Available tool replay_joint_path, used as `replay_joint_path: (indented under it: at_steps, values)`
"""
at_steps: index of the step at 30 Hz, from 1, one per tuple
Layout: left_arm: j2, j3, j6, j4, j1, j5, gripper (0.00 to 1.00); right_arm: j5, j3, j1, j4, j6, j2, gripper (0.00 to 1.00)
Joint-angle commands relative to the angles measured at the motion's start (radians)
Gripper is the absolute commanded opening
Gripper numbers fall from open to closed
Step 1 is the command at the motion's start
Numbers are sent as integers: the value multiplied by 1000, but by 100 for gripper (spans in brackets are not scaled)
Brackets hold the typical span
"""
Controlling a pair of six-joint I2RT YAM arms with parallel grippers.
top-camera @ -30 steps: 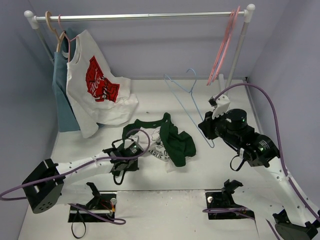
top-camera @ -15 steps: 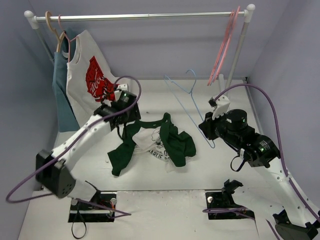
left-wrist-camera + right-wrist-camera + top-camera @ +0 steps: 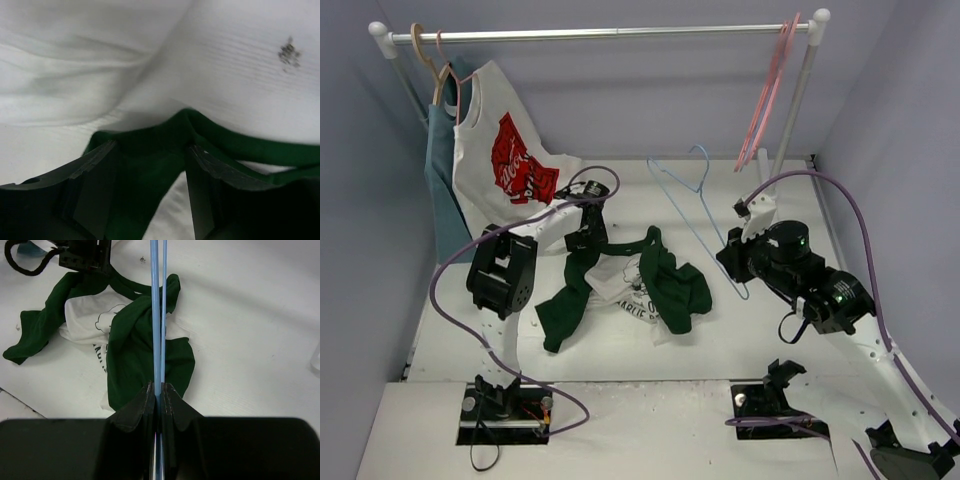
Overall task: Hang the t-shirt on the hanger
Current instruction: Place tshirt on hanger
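Between left fingers [image 3: 92, 192], green fold of t-shirt [image 3: 150, 155]; between right fingers [image 3: 136, 412], the hanger [image 3: 156, 315]

Top cam's high behind the arm bases [image 3: 505, 405], facing the far wall [image 3: 620, 90]. Left wrist cam's jammed against the t-shirt [image 3: 150, 160]; right wrist cam looks along the hanger [image 3: 157, 315] at it from further off, like top.

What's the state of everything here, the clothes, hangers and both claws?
Green-sleeved t-shirt: crumpled on the table.
Blue hanger: bare, gripped.
Right gripper: shut on the blue hanger.
Left gripper: open, green fabric between its fingers.
Red-print shirt: hanging from the rail.
Pink hangers: bare, on the rail.
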Motion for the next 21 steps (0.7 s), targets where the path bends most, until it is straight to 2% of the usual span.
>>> replay_joint_path:
  at_steps: [1, 4, 7, 8, 10, 13, 14, 17, 19, 21]
  values:
    - [-26, 60, -47, 27, 27, 6, 54, -18, 0, 5, 82, -6, 2, 0]
    - [17, 66, -59, 24, 27, 12, 52, -13, -8, 5, 80, -4, -1, 0]
    - [28, 54, -62, 27, 27, 29, 31, -14, -11, 5, 85, -3, -1, 0]
    - [28, 48, -60, 30, 25, 32, 14, -13, -11, 5, 83, -3, -3, 0]
    - [17, 34, -50, 39, 28, 43, 0, -10, -13, 5, 86, -4, -5, 0]
    - [-30, 69, 21, 64, 30, 56, 0, -10, -8, 5, 86, -7, -5, 0]
    - [-58, 95, 86, 59, 30, 64, 0, -10, -2, 5, 85, -10, -6, 0]
    - [-118, 259, 202, 7, 27, 89, 0, -7, 13, 5, 75, -13, -6, 0]
    - [-168, 336, 330, -8, 20, 119, 0, -1, 19, 5, 72, -15, -11, 0]
    - [-286, 323, 449, -6, 2, 132, 0, -1, 26, 5, 65, -16, -23, 0]
